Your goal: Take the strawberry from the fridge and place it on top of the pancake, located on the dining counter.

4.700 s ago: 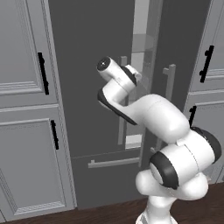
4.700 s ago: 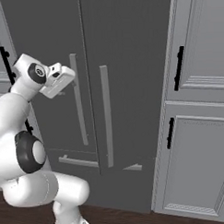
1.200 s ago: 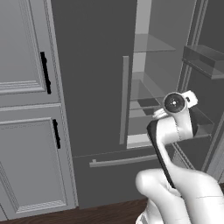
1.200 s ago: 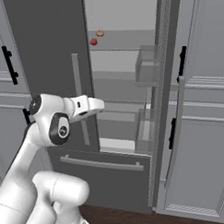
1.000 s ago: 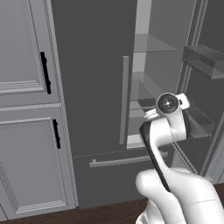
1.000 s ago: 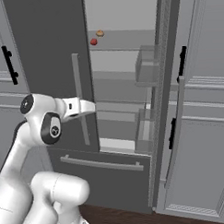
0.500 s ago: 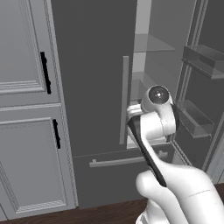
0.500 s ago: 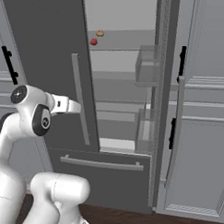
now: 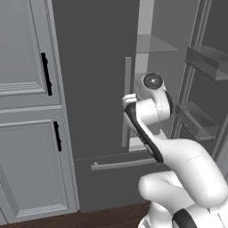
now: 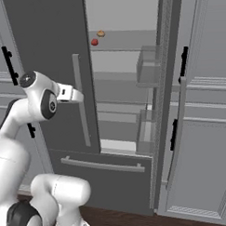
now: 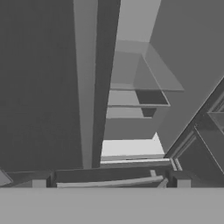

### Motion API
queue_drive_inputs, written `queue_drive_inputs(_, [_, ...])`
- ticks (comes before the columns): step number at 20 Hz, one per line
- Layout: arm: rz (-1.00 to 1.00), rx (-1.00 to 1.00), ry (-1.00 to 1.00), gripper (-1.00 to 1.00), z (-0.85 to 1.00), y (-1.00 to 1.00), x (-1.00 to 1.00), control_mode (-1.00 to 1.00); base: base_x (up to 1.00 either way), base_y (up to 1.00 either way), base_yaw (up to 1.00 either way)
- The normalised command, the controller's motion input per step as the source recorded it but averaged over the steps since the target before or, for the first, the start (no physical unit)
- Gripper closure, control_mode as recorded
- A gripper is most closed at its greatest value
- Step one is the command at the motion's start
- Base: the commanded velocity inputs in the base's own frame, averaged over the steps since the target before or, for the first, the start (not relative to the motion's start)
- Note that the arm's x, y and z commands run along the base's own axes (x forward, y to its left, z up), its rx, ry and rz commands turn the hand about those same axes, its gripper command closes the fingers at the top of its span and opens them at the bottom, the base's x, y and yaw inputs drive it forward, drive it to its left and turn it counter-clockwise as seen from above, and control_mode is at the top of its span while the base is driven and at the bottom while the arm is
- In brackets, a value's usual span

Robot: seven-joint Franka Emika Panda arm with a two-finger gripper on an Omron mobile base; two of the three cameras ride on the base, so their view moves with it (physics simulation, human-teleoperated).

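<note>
Item, left: my pincer (image 10: 79,95) is hanging released and empty, fingertips (image 11: 38,183) set wide apart, before the matte dark-grey shut door of the fridge (image 10: 47,52) and just beside its long vertical grey bar handle (image 10: 81,100). Item, centre: the pale interior is showing flat glass shelves (image 10: 122,77), and on the upper one the strawberry (image 10: 94,42), tiny, round and dark red, is sitting just beside a small tan-orange roundish item (image 10: 100,34). Item, right: the open door is carrying translucent boxy bins (image 10: 147,67), next to light-grey panelled cabinets (image 10: 206,129) with black handles.
</note>
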Motion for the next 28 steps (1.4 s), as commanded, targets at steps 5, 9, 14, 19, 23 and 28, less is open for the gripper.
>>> queue_drive_inputs(5, [0.00,0.08,0.01,-1.00,0.00,0.00,0.65,-1.00,0.00,0.00,0.00])
queue_drive_inputs(9, [0.00,0.11,0.00,-1.00,0.00,0.03,0.54,-1.00,0.00,0.00,0.00])
queue_drive_inputs(14, [0.00,0.09,0.00,-1.00,-0.02,0.13,0.41,-1.00,0.00,0.00,0.00])
queue_drive_inputs(19, [0.00,0.05,0.00,-1.00,-0.01,0.11,0.45,-1.00,0.00,0.00,0.00])
queue_drive_inputs(23, [0.00,0.00,-0.04,-1.00,-0.15,0.00,0.39,-1.00,0.00,0.00,0.00])
queue_drive_inputs(28, [0.00,0.00,0.00,-1.00,-0.11,0.00,0.60,-1.00,0.00,0.00,0.00])
